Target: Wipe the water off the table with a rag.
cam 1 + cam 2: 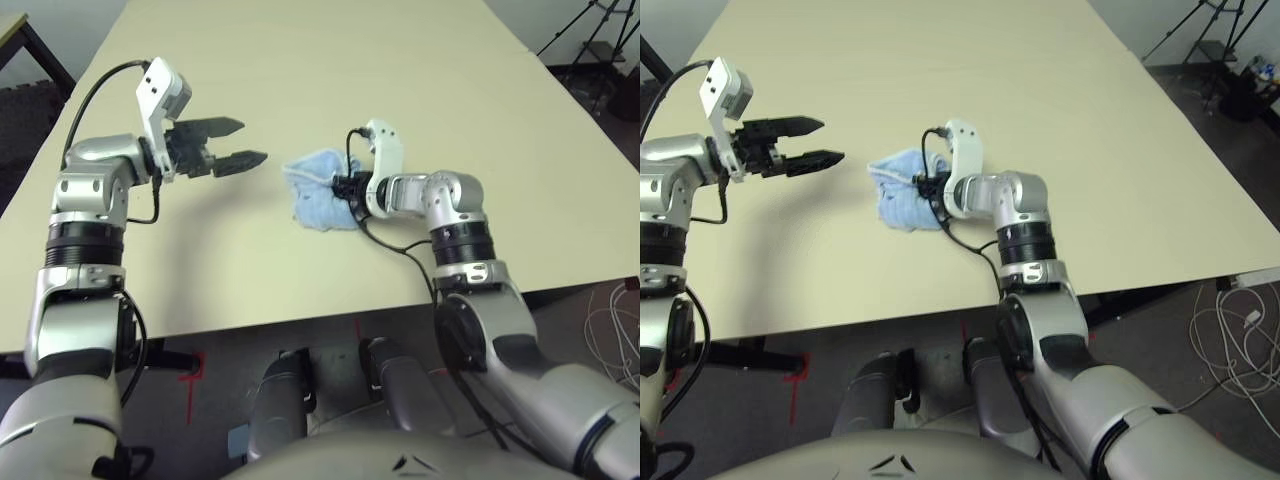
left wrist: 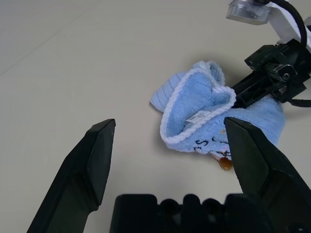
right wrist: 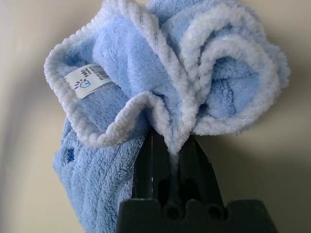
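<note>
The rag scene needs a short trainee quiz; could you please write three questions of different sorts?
1. True or false: the right gripper is shut on the rag.
2. Multiple choice: the left gripper is A) open above the table, apart from the rag; B) pinching the rag; C) lying flat on the table.
3. Fill in: in the left wrist view an amber drop of water lies at the rag's ____.

Key: 1 true; 2 A; 3 edge.
</note>
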Tool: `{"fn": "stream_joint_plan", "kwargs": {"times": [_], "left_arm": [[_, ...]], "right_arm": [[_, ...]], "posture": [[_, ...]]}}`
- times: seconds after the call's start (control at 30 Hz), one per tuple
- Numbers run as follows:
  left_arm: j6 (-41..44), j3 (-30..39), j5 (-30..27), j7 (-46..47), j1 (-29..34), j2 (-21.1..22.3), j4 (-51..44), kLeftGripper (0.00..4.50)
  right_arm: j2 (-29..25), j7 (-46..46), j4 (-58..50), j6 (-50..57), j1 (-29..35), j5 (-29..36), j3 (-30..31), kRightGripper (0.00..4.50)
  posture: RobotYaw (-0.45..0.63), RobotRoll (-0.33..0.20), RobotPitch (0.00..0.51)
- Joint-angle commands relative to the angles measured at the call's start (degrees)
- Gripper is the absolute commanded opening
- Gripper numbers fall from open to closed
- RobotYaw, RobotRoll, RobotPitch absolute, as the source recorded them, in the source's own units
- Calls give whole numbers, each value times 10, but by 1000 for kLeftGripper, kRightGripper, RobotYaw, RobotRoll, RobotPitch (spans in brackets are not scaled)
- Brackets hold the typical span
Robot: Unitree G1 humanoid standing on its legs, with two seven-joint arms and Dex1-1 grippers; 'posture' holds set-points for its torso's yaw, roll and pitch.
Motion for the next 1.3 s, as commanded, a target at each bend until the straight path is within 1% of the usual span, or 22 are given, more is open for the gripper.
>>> {"fn": "stream_joint_plan", "kwargs": {"times": [0.03, 0.17, 0.43, 0.57, 0.6, 0.67, 0.8, 0.97, 1.1, 1.3], "left_arm": [[4, 8, -8, -8, 11, 4, -9, 4500], [4, 9, -6, 0, 15, -4, -15, 4500], [5, 12, -7, 5, 17, -6, -21, 4500], [6, 12, -7, 4, 18, -5, -22, 4500], [7, 12, -8, 3, 20, -5, -23, 4500], [9, 11, -8, 1, 23, -3, -27, 4500], [11, 12, -10, 1, 27, -2, -32, 4500], [9, 10, -9, 3, 28, -7, -31, 4500], [6, 7, -7, 4, 23, -13, -26, 4500], [0, 3, -2, 3, 13, -22, -14, 4500]], "right_arm": [[58, -10, 21, 29, 24, 12, 29, 6], [77, -17, 26, 24, 27, 18, 43, 6], [119, -45, 46, 14, 24, 48, 49, 6], [113, -36, 52, 5, 22, 57, 73, 6], [104, -29, 52, -4, 22, 54, 85, 6], [81, -22, 61, -24, 15, 50, 89, 6], [-16, 24, 106, -114, -15, 8, 111, 6], [-120, 53, 191, -179, -61, -12, 82, 6], [-176, 67, 244, -214, -88, -18, 72, 6], [-225, 81, 298, -247, -115, -32, 61, 6]], "posture": [[-189, 0, 176], [-181, 0, 176], [-181, 0, 176], [-175, 0, 172], [-175, 0, 172], [-173, 0, 171], [-170, 0, 171], [-180, 0, 168], [-193, 0, 162], [-207, 0, 159]]}}
